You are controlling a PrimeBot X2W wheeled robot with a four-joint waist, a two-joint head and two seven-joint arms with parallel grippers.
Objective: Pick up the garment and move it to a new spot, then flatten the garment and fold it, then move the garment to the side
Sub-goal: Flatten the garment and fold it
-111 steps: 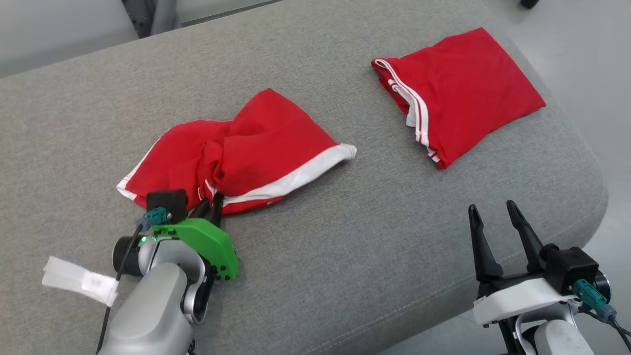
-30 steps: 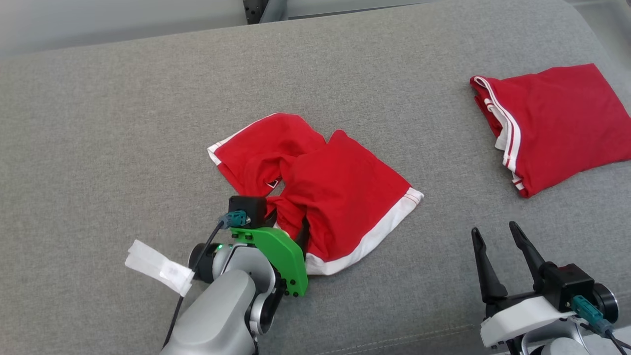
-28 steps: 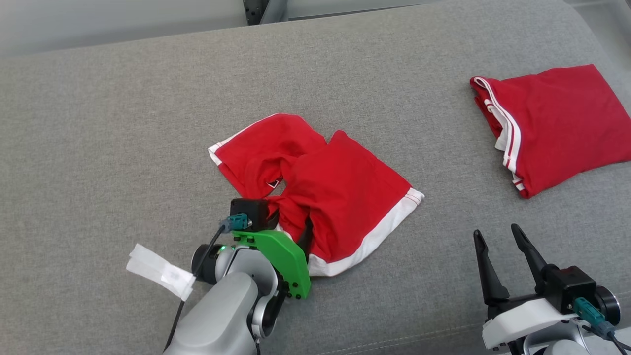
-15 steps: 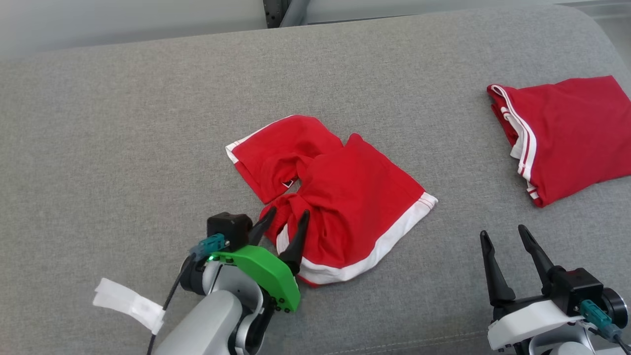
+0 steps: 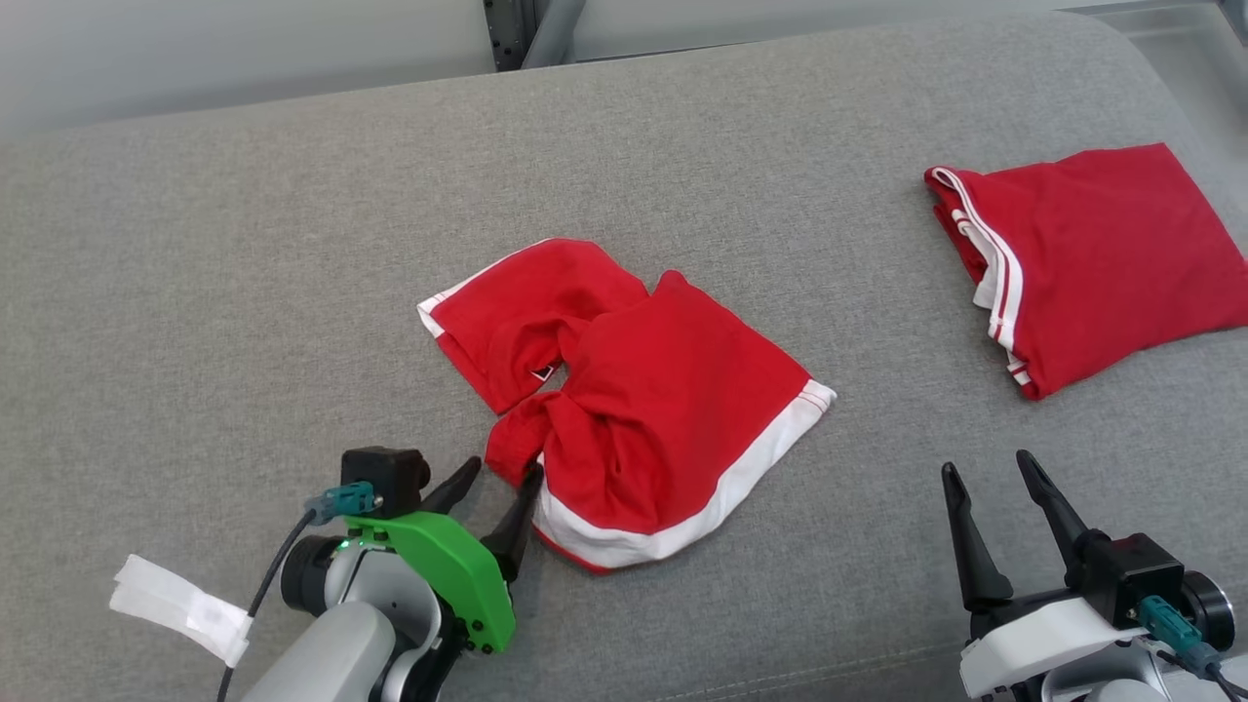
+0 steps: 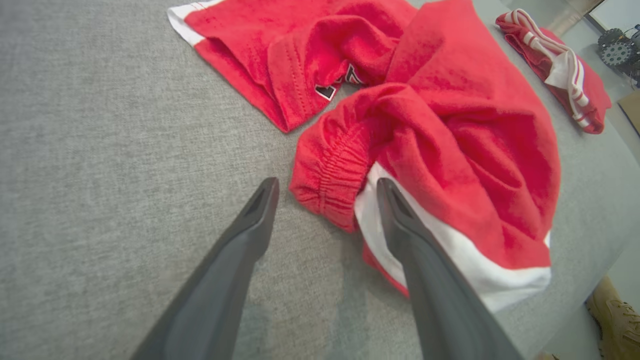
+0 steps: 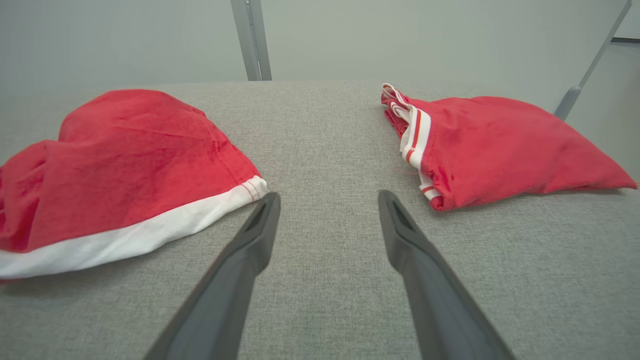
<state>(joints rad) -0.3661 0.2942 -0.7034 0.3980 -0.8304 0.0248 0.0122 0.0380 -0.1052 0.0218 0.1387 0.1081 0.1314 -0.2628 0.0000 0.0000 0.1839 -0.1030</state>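
Two red pieces lie on the grey cushion (image 5: 244, 244): the crumpled garment (image 5: 643, 400) and, ahead of the right gripper and a little to its right, the folded shorts (image 5: 1092, 253). Bare fabric lies between them, and nothing stands between either gripper and the garment. A strip of white tape (image 5: 180, 606) hangs on the cable behind the left gripper (image 5: 504, 470). That gripper is low over the cushion with its fingers spread wide and nothing held. The garment begins right at its fingertips and spreads ahead and to its right, the white hem band curving away on that side. The right gripper hovers apart from both pieces, fingers also spread and empty, with the garment ahead to its left and the folded shorts ahead to its right. The left wrist view gives the close detail: the left gripper (image 6: 326, 185) has a gathered elastic bunch of the garment (image 6: 450, 140) just beyond the gap between its tips, and its right finger crosses over the white band, though whether it touches cannot be told. That view also takes in the folded shorts (image 6: 555, 65) far ahead to the right and a tan boot (image 6: 612, 312) on the floor past the cushion's edge. From the right wrist, the right gripper (image 7: 328, 197) points at bare cushion between the garment (image 7: 125, 165) and the folded shorts (image 7: 500, 145), with a metal post (image 7: 251, 40) standing behind.
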